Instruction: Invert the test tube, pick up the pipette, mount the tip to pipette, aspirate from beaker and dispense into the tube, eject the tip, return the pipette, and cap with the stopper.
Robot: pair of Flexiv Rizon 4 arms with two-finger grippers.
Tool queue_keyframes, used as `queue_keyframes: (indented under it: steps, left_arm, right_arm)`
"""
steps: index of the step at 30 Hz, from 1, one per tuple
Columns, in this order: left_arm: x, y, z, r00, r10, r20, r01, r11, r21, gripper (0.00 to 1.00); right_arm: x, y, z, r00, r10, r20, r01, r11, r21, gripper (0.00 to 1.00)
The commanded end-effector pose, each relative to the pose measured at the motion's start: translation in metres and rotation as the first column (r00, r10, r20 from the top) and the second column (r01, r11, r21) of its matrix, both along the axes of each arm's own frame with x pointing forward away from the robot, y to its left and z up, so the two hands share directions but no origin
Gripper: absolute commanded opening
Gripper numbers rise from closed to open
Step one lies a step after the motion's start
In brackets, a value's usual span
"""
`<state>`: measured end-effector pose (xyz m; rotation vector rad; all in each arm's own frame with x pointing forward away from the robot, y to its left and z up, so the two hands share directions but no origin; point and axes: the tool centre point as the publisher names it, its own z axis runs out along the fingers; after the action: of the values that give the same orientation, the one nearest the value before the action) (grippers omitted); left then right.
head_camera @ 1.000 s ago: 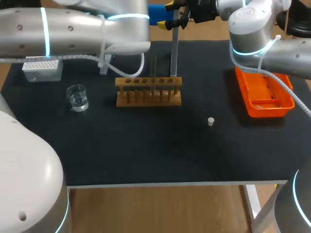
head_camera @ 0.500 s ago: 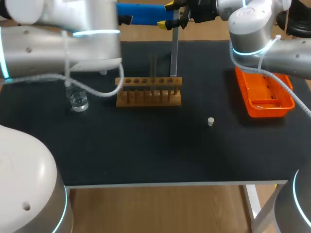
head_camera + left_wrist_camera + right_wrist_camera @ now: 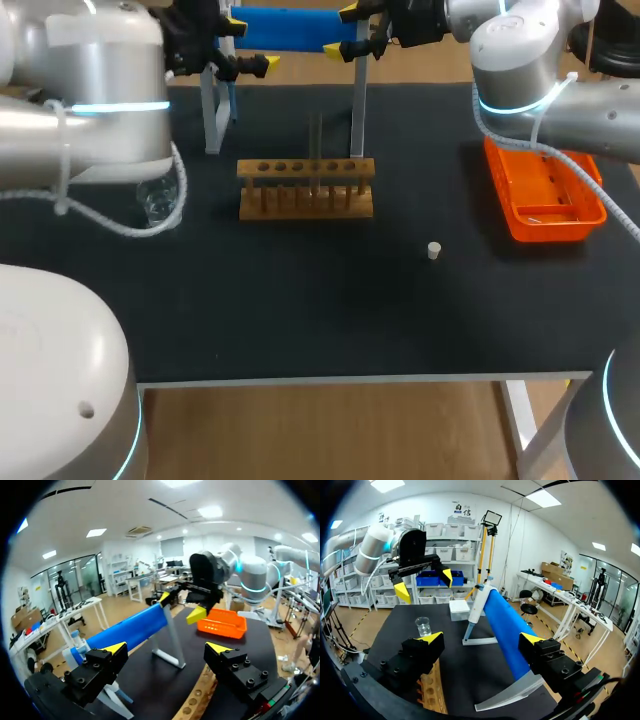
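The left end effector (image 3: pixel 166 648) hangs wide apart and empty near the blue pipette stand (image 3: pixel 131 629); the right end effector (image 3: pixel 481 638) also gapes, touching nothing.

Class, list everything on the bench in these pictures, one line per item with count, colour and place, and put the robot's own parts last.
table: one, black top, under everything
test tube rack: one, wooden, mid-table
test tube: one, clear, upright in the rack
beaker: one, clear glass, left of the rack
stopper: one, white, alone on the table right of the rack
tray: one, orange, right side
pipette stand: one, blue bar on white legs, far edge
pipette: one, white and blue, hanging on the stand
tip box: one, white, beyond the stand's pipette end
left hand: open, yellow tips, at the stand's left end
right hand: open, yellow tips, at its right end
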<state>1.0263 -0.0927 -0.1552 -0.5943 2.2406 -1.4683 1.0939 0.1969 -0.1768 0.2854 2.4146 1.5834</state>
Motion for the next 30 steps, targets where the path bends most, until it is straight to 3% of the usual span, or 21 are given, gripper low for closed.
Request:
queue_keyframes:
  steps: [1, 20, 30]
  left_arm:
    - [-0.004, -0.001, -0.005, 0.992, -0.124, -0.029, 0.124, 0.992, -0.010, 1.00]
    - [-0.034, -0.030, -0.031, 0.946, -0.313, -0.084, 0.312, 0.950, -0.025, 1.00]
    - [-0.028, -0.037, -0.058, 0.952, -0.292, -0.090, 0.295, 0.956, 0.011, 1.00]
  right_arm:
    - [0.001, 0.000, 0.000, 1.000, 0.002, -0.002, -0.002, 1.000, -0.002, 1.00]
    - [0.001, 0.000, 0.000, 1.000, 0.002, -0.002, -0.002, 1.000, -0.002, 1.00]
    - [0.001, 0.000, 0.000, 1.000, 0.002, -0.002, -0.002, 1.000, -0.002, 1.00]
